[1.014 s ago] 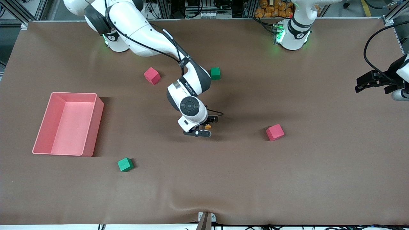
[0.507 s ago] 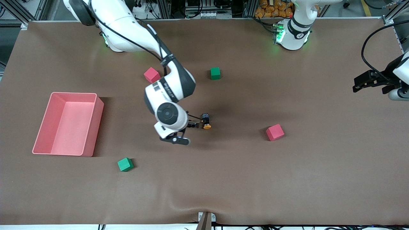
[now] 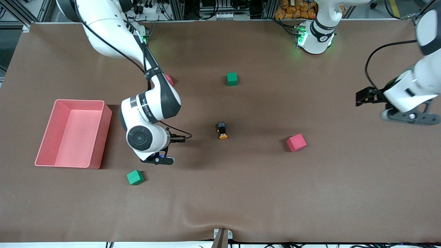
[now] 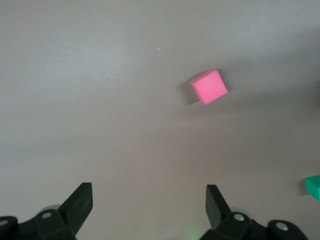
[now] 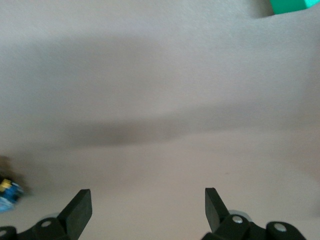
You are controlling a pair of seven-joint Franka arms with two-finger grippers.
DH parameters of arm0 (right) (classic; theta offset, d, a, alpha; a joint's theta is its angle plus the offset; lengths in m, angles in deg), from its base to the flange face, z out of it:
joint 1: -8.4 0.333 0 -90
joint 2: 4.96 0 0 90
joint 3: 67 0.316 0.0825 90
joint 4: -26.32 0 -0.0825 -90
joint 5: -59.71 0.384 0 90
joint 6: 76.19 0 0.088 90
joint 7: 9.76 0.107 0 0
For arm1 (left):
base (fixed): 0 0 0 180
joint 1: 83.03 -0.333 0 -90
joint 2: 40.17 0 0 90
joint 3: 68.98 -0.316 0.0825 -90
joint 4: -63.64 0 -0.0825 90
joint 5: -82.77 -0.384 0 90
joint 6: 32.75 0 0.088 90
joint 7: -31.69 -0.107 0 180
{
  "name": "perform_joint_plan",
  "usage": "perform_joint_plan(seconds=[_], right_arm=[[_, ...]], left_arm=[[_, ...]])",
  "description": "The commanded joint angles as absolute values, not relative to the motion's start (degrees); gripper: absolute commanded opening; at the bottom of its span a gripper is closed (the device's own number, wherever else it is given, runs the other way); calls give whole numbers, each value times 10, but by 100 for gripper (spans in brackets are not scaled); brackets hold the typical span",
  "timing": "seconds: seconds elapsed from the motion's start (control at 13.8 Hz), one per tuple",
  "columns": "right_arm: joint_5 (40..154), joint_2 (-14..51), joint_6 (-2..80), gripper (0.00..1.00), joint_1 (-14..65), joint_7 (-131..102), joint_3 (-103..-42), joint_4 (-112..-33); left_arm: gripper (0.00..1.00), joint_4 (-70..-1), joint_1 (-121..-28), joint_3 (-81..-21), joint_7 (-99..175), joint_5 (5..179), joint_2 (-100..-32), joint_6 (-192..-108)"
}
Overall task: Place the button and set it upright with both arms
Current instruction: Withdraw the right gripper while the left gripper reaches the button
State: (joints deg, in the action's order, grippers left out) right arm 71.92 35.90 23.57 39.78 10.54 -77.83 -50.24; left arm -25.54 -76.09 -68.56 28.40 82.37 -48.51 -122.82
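Note:
The button (image 3: 222, 131) lies on its side on the brown table, its black body farther from the front camera and its orange cap nearer. Nothing touches it. My right gripper (image 3: 159, 159) (image 5: 148, 200) is open and empty, over bare table between the button and the pink bin, near a green cube. My left gripper (image 3: 410, 117) (image 4: 148, 200) is open and empty too, over the left arm's end of the table, well away from the button. Neither wrist view shows the button clearly.
A pink bin (image 3: 79, 100) stands at the right arm's end. A red cube (image 3: 296, 142) (image 4: 209, 86) sits beside the button toward the left arm. Green cubes (image 3: 232, 79) (image 3: 135, 177) and a second red cube (image 3: 169, 79), half hidden by the right arm, lie around.
The right gripper has let go of the button and drawn away toward the pink bin. The button stays where it was left. The left arm has swung in over the table.

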Motion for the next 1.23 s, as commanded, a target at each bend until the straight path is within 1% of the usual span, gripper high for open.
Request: perform_joint_plan(seconds=[0.0, 0.14, 0.29, 0.43, 0.58, 0.72, 0.94, 1.09, 1.16], right_arm=[[689, 256, 244, 100, 386, 39, -775, -640], [679, 206, 245, 100, 379, 8, -775, -701], [677, 176, 243, 100, 352, -42, -775, -725], [677, 144, 237, 100, 321, -88, -775, -747], [677, 83, 235, 100, 286, -138, -775, -803], [677, 32, 233, 100, 240, -205, -774, -840], [678, 2, 193, 100, 170, -296, -774, -841], [677, -18, 152, 100, 148, -336, -774, -842], [677, -33, 136, 100, 138, -341, -775, -842]], left_arm=[[100, -221, -741, -685, 314, 831, -518, -1221], [100, -200, -731, -677, 322, 857, -545, -1220], [100, -185, -714, -677, 361, 879, -569, -1220], [100, -179, -667, -678, 409, 880, -591, -1220], [100, -160, -633, -677, 437, 882, -625, -1220], [100, -151, -616, -677, 463, 902, -649, -1223], [100, -105, -586, -675, 524, 942, -712, -1228], [100, -75, -550, -675, 619, 957, -754, -1240], [100, -71, -537, -674, 650, 957, -767, -1254]])
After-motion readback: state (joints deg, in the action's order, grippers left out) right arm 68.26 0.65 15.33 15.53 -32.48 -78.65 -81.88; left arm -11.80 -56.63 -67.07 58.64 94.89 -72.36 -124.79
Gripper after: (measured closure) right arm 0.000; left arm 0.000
